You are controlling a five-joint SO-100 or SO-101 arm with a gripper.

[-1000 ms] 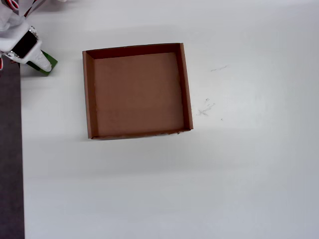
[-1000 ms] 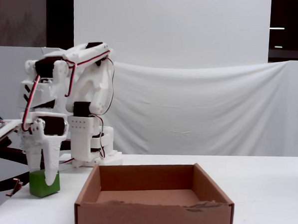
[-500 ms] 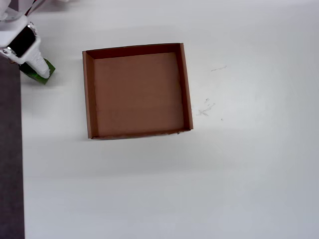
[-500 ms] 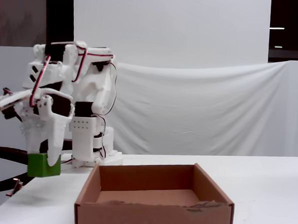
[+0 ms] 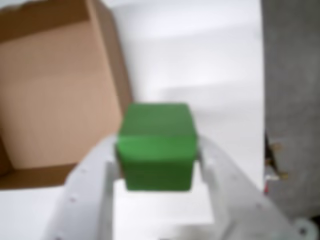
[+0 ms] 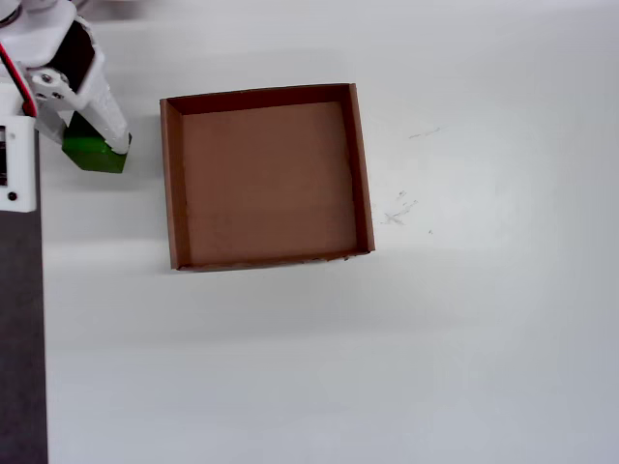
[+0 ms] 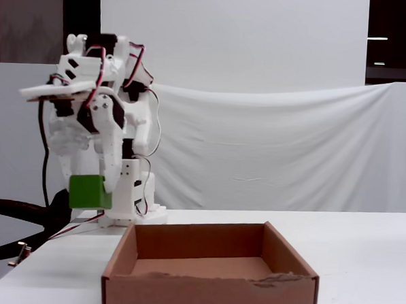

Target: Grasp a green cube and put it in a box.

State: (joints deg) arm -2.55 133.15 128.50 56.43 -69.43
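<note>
1. Claw (image 5: 157, 165) clamped on green cube (image 5: 157, 146), lifted clear of desk (image 6: 387, 367) for carrying.
2. Box (image 6: 172, 184) sits empty just beside claw, not yet beneath it.

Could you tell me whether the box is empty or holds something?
Empty: the box shows only bare floor; the green cube hangs in the gripper outside it.

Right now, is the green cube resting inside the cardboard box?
No, the green cube is held in the pincer above the table, left of the empty box.
</note>
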